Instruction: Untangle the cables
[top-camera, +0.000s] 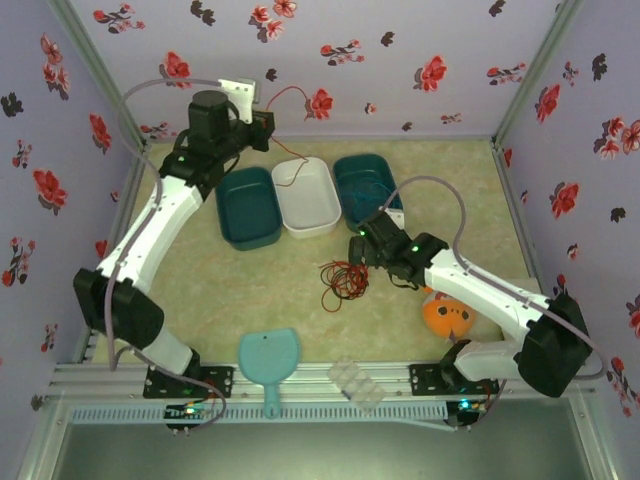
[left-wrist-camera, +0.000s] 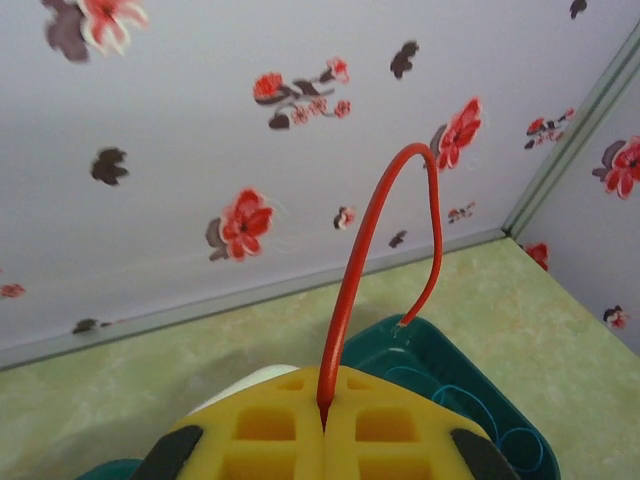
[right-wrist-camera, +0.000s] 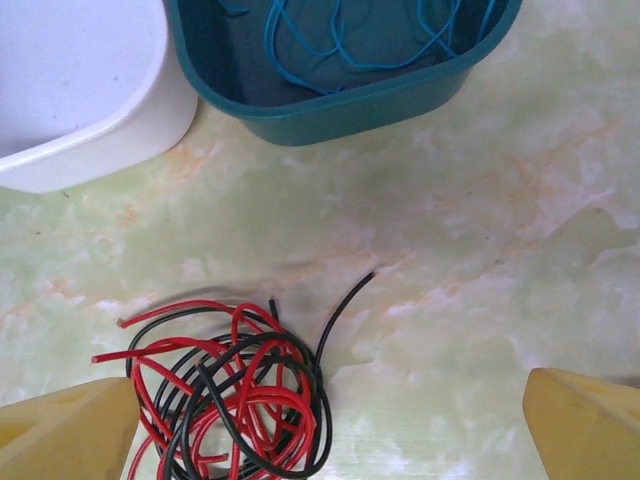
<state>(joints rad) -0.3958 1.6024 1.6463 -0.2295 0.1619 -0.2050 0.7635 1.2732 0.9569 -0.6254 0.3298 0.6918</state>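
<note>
**Red strand aloft at left, knot on the table at right**

At far left, the left gripper (top-camera: 262, 126) is raised near the flowered back wall, its yellow fingers (left-wrist-camera: 260, 430) pressed together on a red cable (left-wrist-camera: 352, 285). The cable rises from the closed jaws, arches over and droops toward the trays below; which tray its free end hangs over cannot be told.

Three trays stand side by side at the back of the marbled green table (top-camera: 250, 290). The first is a dark teal tray (top-camera: 248, 207), the second a white tray (top-camera: 307, 197), and the third another teal tray (top-camera: 367, 185) with the thin blue cable (right-wrist-camera: 330, 45) lying loosely coiled inside it.

Just in front of that third tray, a tangle (right-wrist-camera: 235, 400) of red and black cables lies on the table, with one black end trailing out to the right. The right gripper (right-wrist-camera: 322, 400) hovers over it with jaws spread wide, holding nothing.

Near the front edge lie a light blue scoop (top-camera: 268, 360), a clear plastic insert (top-camera: 357, 383) and, at far right, an orange toy (top-camera: 447, 318).
</note>
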